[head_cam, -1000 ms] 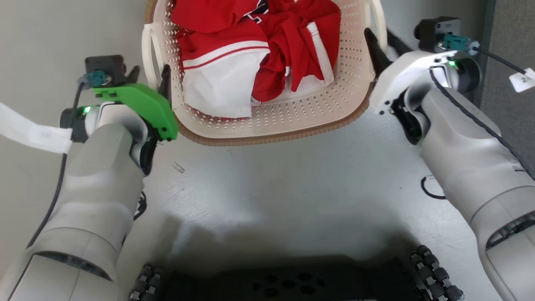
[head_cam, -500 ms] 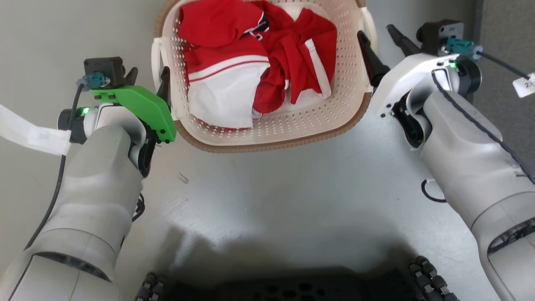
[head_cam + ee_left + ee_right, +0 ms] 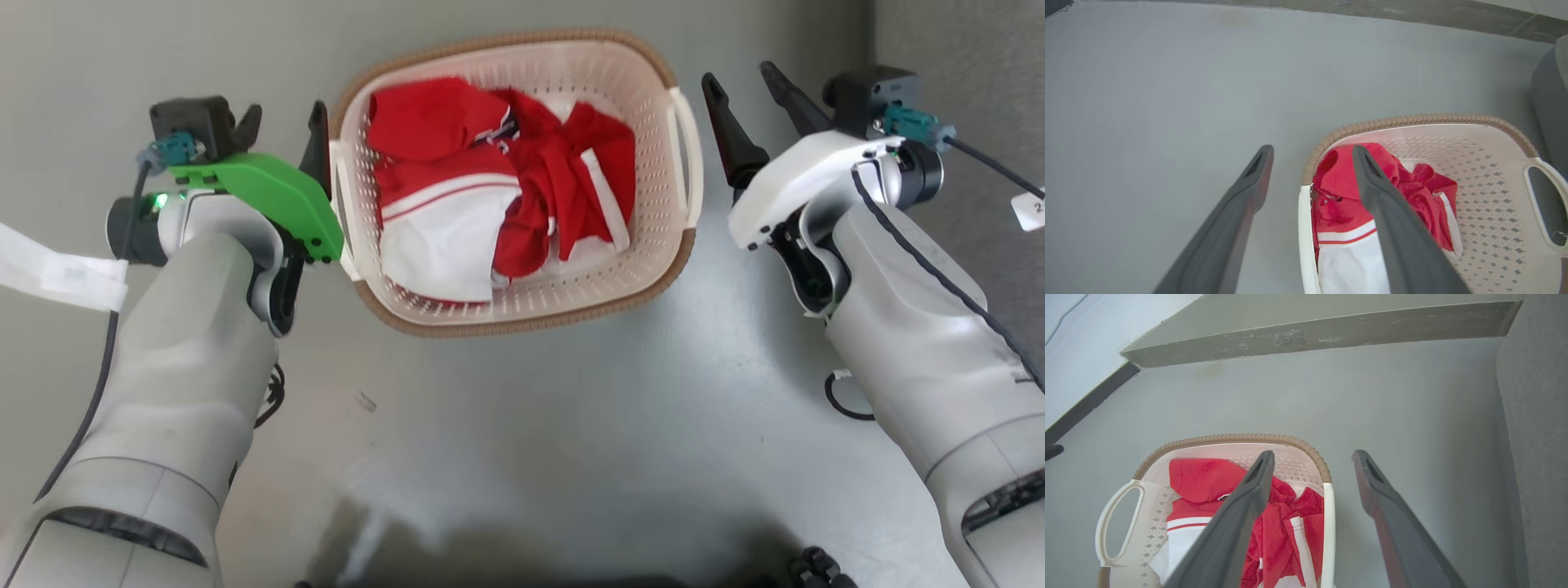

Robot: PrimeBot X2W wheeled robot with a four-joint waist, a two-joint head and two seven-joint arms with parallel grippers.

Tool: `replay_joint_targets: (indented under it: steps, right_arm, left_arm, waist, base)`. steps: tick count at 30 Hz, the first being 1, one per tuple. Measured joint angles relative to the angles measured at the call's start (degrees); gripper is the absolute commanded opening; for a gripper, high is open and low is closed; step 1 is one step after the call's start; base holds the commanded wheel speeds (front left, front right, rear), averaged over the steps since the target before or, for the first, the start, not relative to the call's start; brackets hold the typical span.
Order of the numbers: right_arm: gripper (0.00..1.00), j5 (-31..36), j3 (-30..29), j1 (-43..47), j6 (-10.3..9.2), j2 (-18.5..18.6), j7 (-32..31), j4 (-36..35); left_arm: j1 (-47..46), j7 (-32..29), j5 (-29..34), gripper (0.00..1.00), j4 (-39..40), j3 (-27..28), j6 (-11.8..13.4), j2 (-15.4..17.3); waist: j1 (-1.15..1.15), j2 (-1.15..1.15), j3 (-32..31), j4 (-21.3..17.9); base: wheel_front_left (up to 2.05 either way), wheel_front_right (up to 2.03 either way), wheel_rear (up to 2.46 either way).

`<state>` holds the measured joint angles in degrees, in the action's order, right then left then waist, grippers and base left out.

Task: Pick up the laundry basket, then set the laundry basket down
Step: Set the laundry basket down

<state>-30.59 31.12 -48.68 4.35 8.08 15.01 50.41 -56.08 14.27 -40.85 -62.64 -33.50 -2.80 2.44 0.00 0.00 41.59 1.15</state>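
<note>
Laundry basket: the laundry basket [image 3: 584, 284] sits on the floor [image 3: 531, 449] between the two arms, its whole outline inside the head view.
Shape: a rounded rectangle with walls flaring outward toward the top.
Material: cream-white hard plastic, pierced with rows of small diamond holes.
Rim: the rim [image 3: 522, 328] is a brown ribbed band with a woven look.
Handles: the left handle [image 3: 341, 212] and the right handle [image 3: 688, 155] are smooth white loops on the short sides.
Contents: the red cloth [image 3: 457, 122] is crumpled and white-striped; beside it lies a flat white panel [image 3: 441, 253].
Floor: matt grey and smooth, with faint scuffs.
Left gripper: the left gripper [image 3: 286, 110] has long, dark, tapering fingers spread wide and grips nothing. In the left wrist view [image 3: 1312, 149] the handle's white edge lies between them; contact cannot be judged.
Right gripper: the right gripper [image 3: 736, 73] is equally spread and empty. Both fingers stand just beside the right handle, with a strip of floor between.
Left wrist: it carries a glossy green cover [image 3: 261, 192].
Change: the head camera has shifted. Half a second ago the basket's far rim was cut off and the right inner finger lay against the handle; now they are apart.
</note>
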Motion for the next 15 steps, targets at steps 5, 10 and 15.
replay_joint_targets:
  steps: [5,10,15]
  right_arm:
    - [1.0,1.1,-2.2,2.4,-0.93,0.5,0.0,-3.2]
    - [1.0,2.6,-4.3,5.3,-1.67,0.6,0.0,-6.5]
    - [1.0,3.7,-6.5,8.2,-2.55,0.8,0.0,-10.3]
  left_arm:
    - [2.4,0.1,1.4,1.0,5.2,2.1,1.4,0.9]
    - [5.4,0.2,3.9,1.0,10.3,4.2,2.9,2.4]
    - [8.6,0.2,6.6,1.0,15.3,6.0,4.7,3.1]
  waist:
    - [0.0,0.0,-3.7,-0.1]
    - [0.0,0.0,-7.4,-0.2]
    - [0.0,0.0,-11.0,-0.4]
  base:
    - [0.0,0.0,0.0]
    - [0.0,0.0,0.0]
    - [0.0,0.0,0.0]
